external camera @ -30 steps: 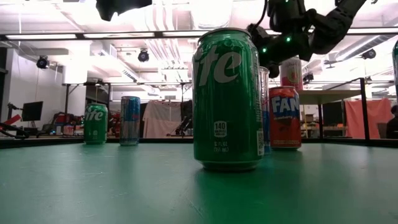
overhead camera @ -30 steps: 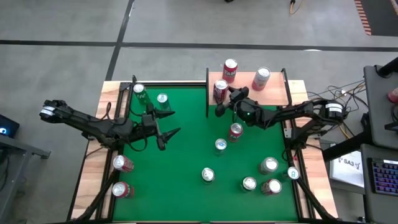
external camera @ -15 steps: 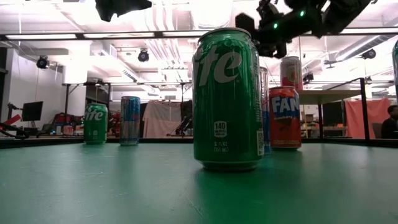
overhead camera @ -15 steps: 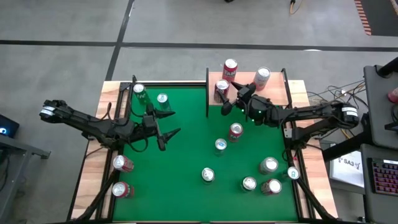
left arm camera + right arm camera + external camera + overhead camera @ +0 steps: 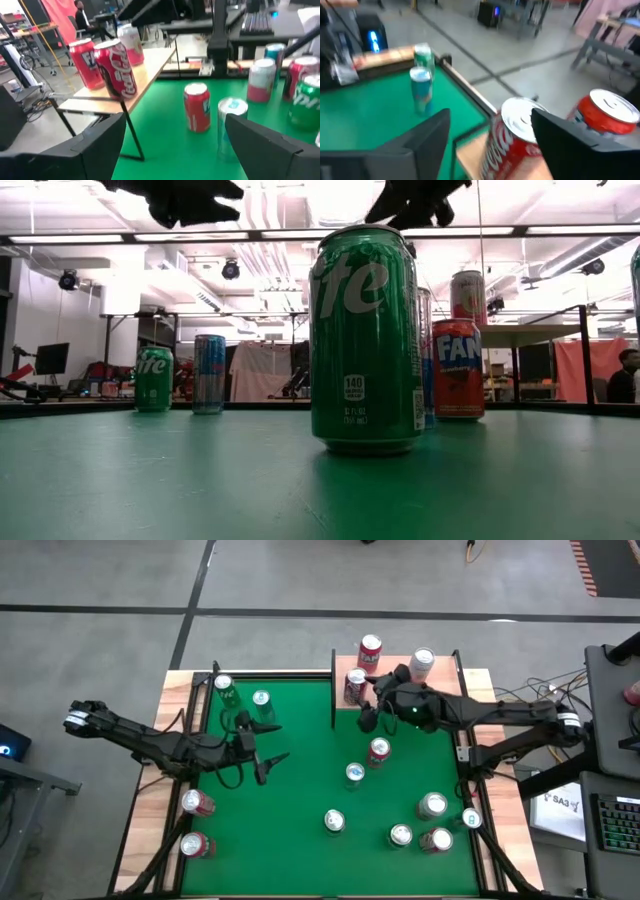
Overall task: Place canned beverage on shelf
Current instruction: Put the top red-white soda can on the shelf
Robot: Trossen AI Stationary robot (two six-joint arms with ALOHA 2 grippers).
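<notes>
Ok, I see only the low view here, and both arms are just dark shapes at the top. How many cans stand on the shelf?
Observer: Three: a Coca-Cola can at the front corner of the shelf, a red can and a pale can behind.
Operator: Does the right tool hold one of them?
Observer: No. The right tool is open beside the Coca-Cola can, which stands upright on the board.
Operator: And the left tool?
Observer: The left tool is open and empty, over the left part of the green table.
</notes>
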